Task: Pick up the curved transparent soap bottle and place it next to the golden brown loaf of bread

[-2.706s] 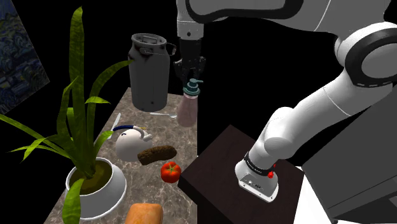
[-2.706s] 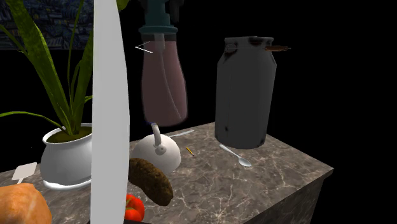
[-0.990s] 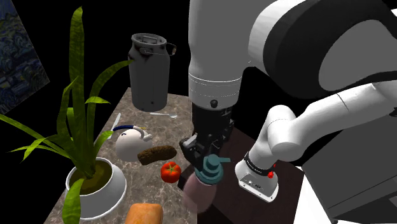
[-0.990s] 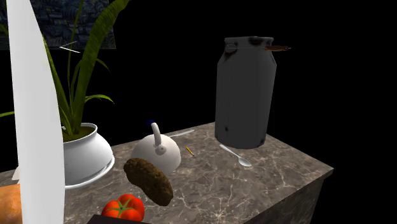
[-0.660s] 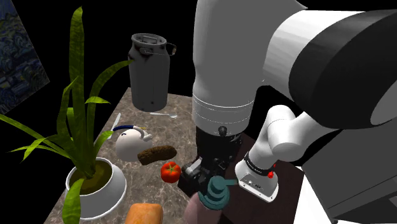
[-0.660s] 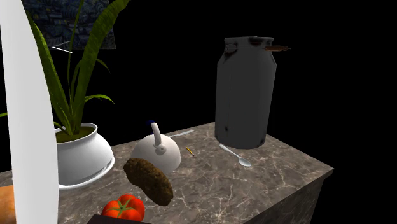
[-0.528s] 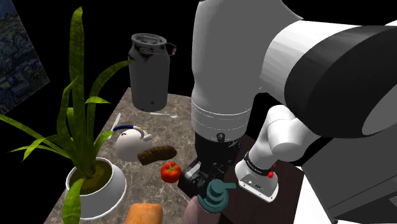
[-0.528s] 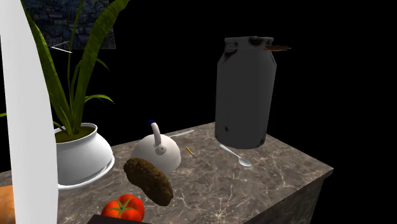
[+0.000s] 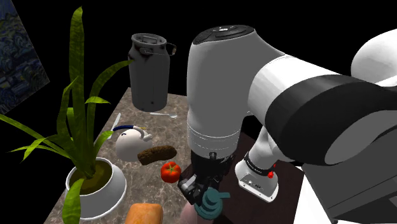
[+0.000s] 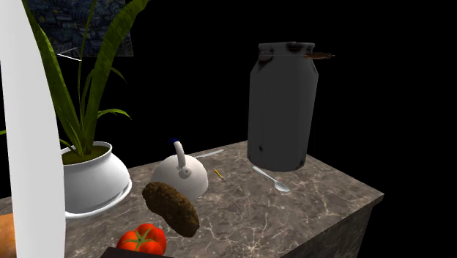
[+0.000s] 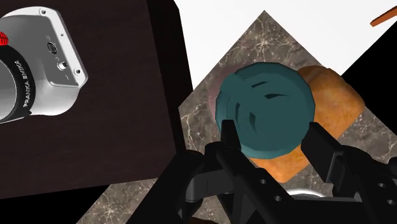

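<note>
At the bottom centre of the shoulder view, the gripper (image 9: 203,195) holds the soap bottle (image 9: 211,203), its fingers (image 11: 230,141) clamped around the teal pump top (image 11: 264,105). The bottle is just right of the bread loaf (image 9: 144,214), over the marble counter (image 9: 181,124).

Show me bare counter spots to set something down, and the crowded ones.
Bare marble lies between the spoon, the dark roll and the counter corner at the second exterior view's right. Crowded: teapot, tomato, plant pot and golden loaf cluster around that roll.
</note>
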You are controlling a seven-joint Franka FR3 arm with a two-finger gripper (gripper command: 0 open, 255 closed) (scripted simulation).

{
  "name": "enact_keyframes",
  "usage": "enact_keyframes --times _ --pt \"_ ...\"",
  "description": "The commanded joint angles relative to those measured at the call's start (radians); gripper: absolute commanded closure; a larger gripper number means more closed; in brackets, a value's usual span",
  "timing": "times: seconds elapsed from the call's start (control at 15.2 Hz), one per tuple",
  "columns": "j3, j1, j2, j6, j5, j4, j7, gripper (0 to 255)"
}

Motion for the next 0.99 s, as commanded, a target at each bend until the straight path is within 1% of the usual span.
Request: enact_keyframes --times 0.0,0.92 --pt "0.009 0.002 0.001 0.028 0.007 -0.026 -0.007 255" --pt "0.095 -0.004 0.065 0.228 0.051 -0.161 -0.036 255"
